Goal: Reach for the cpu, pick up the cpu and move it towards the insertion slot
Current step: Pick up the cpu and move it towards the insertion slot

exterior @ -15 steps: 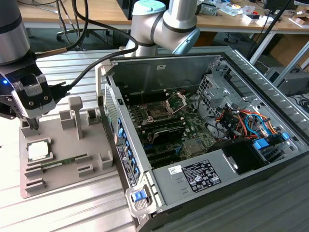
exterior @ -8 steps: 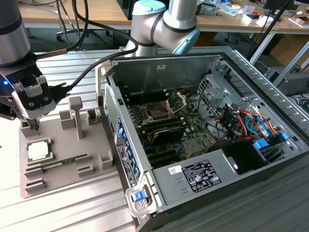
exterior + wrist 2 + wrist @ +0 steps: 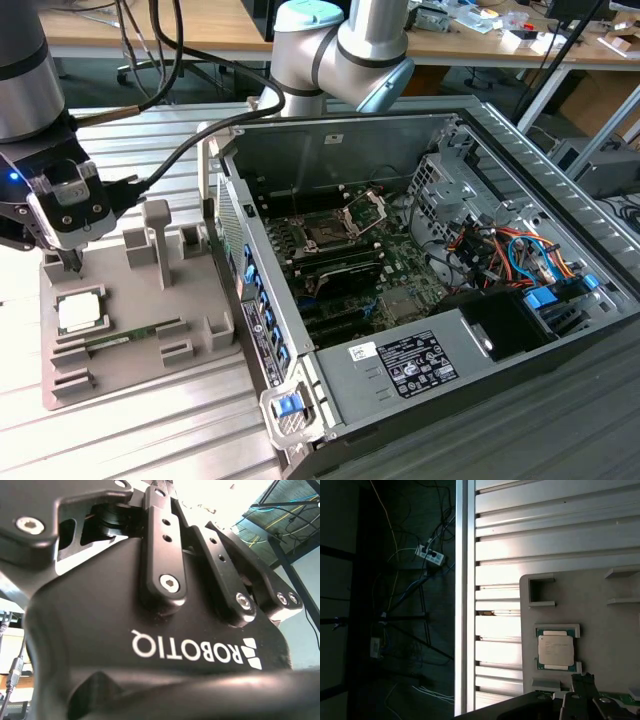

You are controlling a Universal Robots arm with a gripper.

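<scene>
The cpu (image 3: 79,312) is a small square chip with a silvery-white top, lying flat in a recess of the grey holder plate (image 3: 130,375) at the exterior view's left. In the first wrist view the cpu (image 3: 555,650) sits in its green-edged recess. My gripper (image 3: 70,262) hangs just above the plate, a little behind the cpu and apart from it, holding nothing. Its black body (image 3: 165,645) is seen close up in the second wrist view. The insertion slot (image 3: 326,236), a dark square socket with its silver frame raised, lies on the board inside the open computer case.
A long green memory stick (image 3: 120,340) lies on the holder plate beside the cpu. Grey upright posts (image 3: 157,240) rise from the plate between gripper and case. The case wall (image 3: 250,300) stands between plate and socket. Cables and a drive cage (image 3: 500,250) fill the case's right side.
</scene>
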